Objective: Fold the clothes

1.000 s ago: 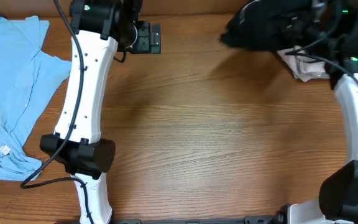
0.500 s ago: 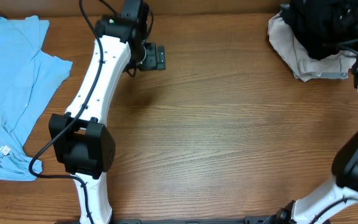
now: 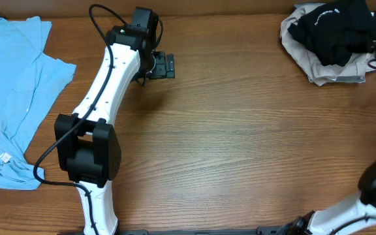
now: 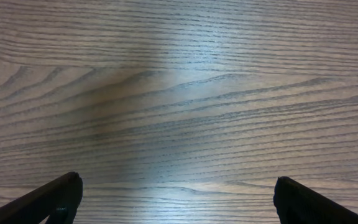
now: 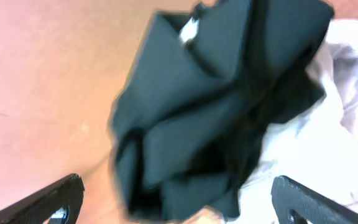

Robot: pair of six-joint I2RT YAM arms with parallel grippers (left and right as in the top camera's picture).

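The clothes [image 3: 335, 29], a crumpled black garment, lie in a heap at the table's far right corner, on top of a pale cloth [image 3: 315, 68]. In the right wrist view the black garment [image 5: 210, 106] fills the middle, blurred. My right gripper [image 5: 179, 200] hangs open just short of it, holding nothing. In the overhead view that arm is mostly past the right edge. My left gripper [image 3: 164, 65] is far back, left of centre. It stands open [image 4: 179, 200] over bare wood, with nothing between its fingers.
A light blue shirt [image 3: 12, 98] with a small red mark lies spread along the left edge. The left arm [image 3: 103, 98] stretches from the front edge towards the back. The wooden table [image 3: 240, 143] shows between the two arms.
My right gripper has opened and let the black garment drop onto the pale cloth, then drawn away to the right. The left arm has swung slightly right.
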